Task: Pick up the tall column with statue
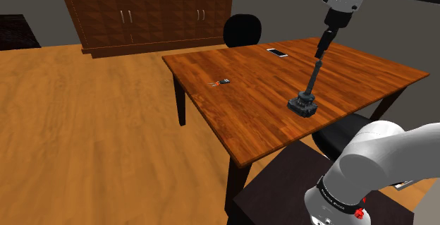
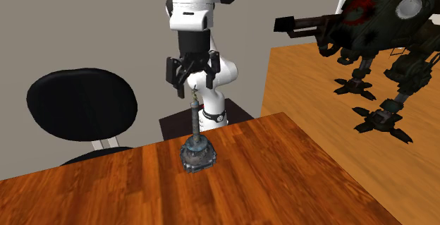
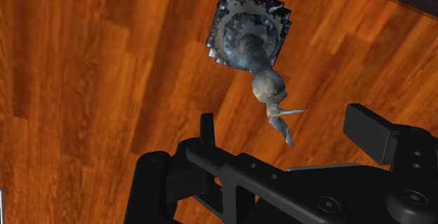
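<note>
Two jaws spread just above column (image 3: 258, 61) top.

Glossy white arm (image 1: 381, 153) is showing rounded shells, with dark grey bands sitting at the joints. A black ring (image 1: 337, 197) with small white lettering is wrapping the lowest link, and a tiny red mark (image 1: 362, 213) is sitting beside it. The upper link is looking greyer in shade. The all-black hand (image 3: 283, 117) is showing a matte boxy body and two flat blocky fingers (image 3: 366, 128). Round recessed screw heads (image 3: 327, 203) are dotting its housing. A dark box stand (image 1: 271, 195) is carrying the base.
</note>
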`<action>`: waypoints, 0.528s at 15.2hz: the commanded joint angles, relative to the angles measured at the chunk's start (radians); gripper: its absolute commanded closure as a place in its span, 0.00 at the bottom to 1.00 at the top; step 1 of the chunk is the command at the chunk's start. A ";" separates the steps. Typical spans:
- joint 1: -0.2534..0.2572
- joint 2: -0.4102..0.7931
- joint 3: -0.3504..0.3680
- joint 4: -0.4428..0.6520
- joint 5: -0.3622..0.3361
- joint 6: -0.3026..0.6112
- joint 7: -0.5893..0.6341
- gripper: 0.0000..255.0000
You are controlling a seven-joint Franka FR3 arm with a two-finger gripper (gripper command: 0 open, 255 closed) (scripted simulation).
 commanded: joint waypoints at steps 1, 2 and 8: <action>-0.001 -0.004 -0.002 -0.011 -0.002 0.008 0.000 0.00; -0.001 -0.003 -0.003 -0.010 -0.002 0.008 -0.001 1.00; -0.001 -0.003 -0.003 -0.010 -0.002 0.007 -0.001 1.00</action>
